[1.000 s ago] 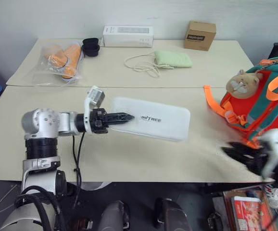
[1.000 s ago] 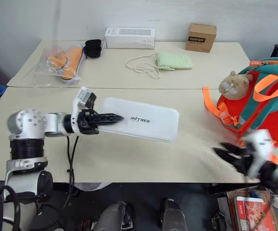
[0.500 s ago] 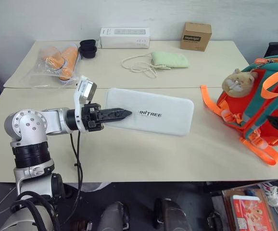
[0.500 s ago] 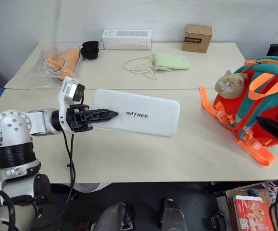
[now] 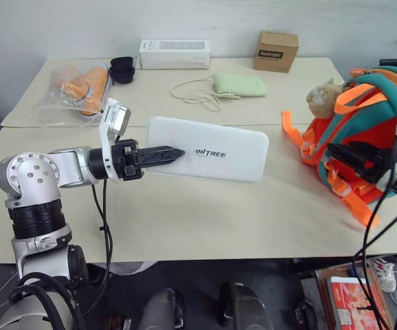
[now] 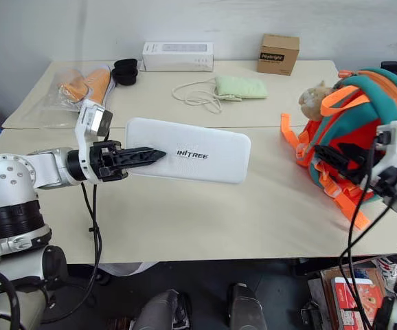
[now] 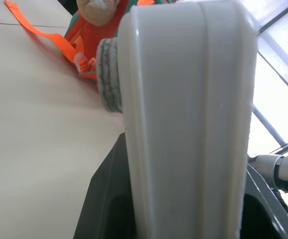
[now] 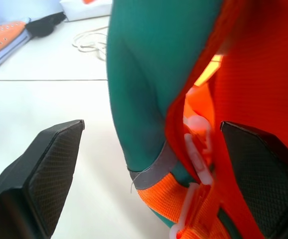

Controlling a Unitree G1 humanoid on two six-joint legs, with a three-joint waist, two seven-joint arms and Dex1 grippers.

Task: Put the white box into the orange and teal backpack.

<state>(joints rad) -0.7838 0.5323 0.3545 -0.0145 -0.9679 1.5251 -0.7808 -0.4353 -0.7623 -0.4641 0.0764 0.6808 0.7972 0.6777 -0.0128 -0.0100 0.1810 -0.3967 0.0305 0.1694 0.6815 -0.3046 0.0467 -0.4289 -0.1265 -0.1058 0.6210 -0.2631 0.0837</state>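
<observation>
The white box (image 5: 216,148) is a flat glossy case with dark lettering, held level a little above the table (image 5: 185,220). My left gripper (image 5: 174,152) is shut on its left end, and in the left wrist view the box's edge (image 7: 184,124) stands right in front. The orange and teal backpack (image 5: 363,110) stands at the table's right end with a tan plush animal (image 5: 320,100) on its top. My right gripper (image 5: 349,157) is open at the backpack's front. In the right wrist view a teal strap (image 8: 144,74) and orange fabric lie between its spread fingers (image 8: 44,174).
Along the back of the table sit a long white carton (image 5: 174,53), a brown cardboard box (image 5: 275,51), a green pouch with a cord (image 5: 240,84), black cups (image 5: 121,69) and a plastic bag of orange items (image 5: 78,86). Orange webbing (image 5: 291,134) trails from the backpack onto the table.
My right gripper has come up from the table's front edge and forward onto the backpack, with its fingers spread wider. The left gripper keeps its hold and has raised and rolled the box slightly.
</observation>
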